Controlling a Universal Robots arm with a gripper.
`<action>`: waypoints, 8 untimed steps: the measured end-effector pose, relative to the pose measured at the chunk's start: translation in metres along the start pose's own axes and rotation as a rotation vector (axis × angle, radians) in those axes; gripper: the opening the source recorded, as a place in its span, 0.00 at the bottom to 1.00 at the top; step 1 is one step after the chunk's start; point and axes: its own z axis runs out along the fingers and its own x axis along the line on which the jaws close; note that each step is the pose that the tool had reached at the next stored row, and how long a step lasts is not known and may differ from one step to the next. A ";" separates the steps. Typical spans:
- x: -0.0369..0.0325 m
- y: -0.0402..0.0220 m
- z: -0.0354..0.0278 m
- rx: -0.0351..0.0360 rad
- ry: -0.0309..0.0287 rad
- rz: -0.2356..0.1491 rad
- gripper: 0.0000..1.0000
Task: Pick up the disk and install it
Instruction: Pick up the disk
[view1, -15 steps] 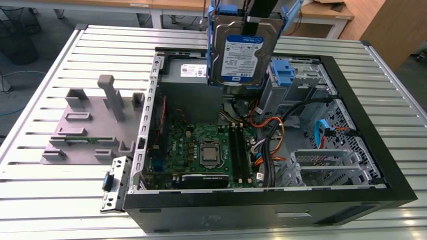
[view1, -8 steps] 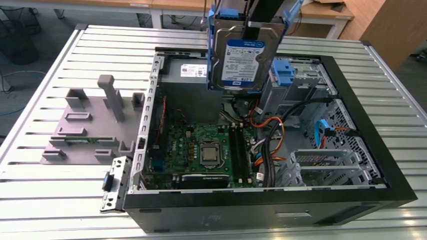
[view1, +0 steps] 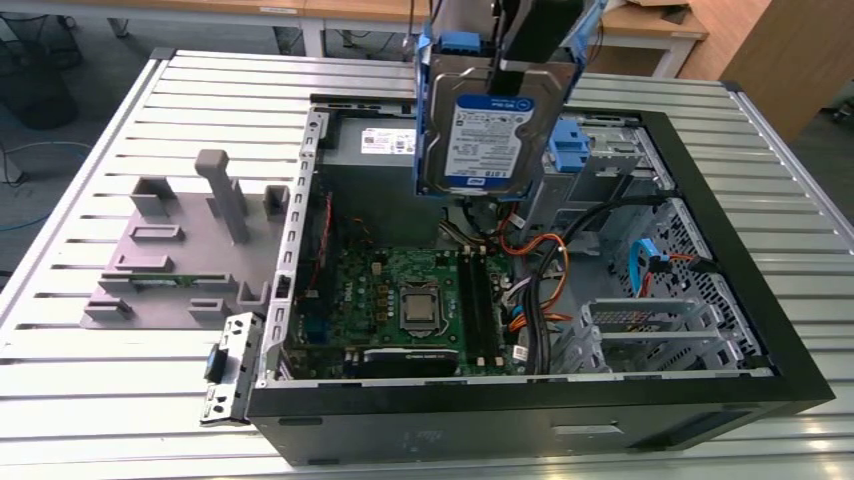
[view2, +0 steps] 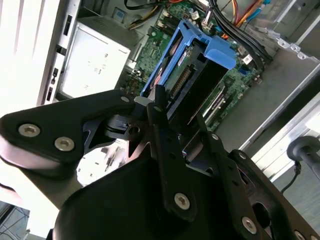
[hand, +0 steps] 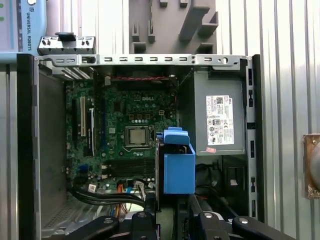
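One disk (view1: 487, 135) is clamped between the fingers of my gripper (view1: 514, 85). It is held at its upper end and hangs upright, with the label facing the exterior view. The disk is in the air above the open computer case (view1: 747, 330) and touches nothing below it. In both wrist views the disk (view2: 187, 80) (hand: 179, 170) shows end-on between my fingers, blue rails outermost.

Case contents:
- motherboard (view1: 400, 300), flat on the case floor
- grey power supply (hand: 220, 120) with a white sticker, in one corner
- cable bundle (view1: 541, 265) (orange and black), beside the motherboard
- perforated drive cage (view1: 661, 335), at the exterior view's right

The case lies on a slatted metal table (view1: 80, 420). A grey fixture (view1: 174, 240) stands just beside it at the exterior view's left.

My arm is cut off at the exterior view's upper edge. The disk covers part of a blue latch (view1: 571, 150) behind it. I cannot tell what the cage bays hold.
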 end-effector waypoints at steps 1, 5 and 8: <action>0.0026 -0.0002 -0.0001 0.0000 0.0001 0.000 0.35; 0.0120 -0.0007 -0.0004 0.0000 0.0001 0.000 0.35; 0.0191 -0.0010 -0.0006 0.0000 0.0001 0.001 0.35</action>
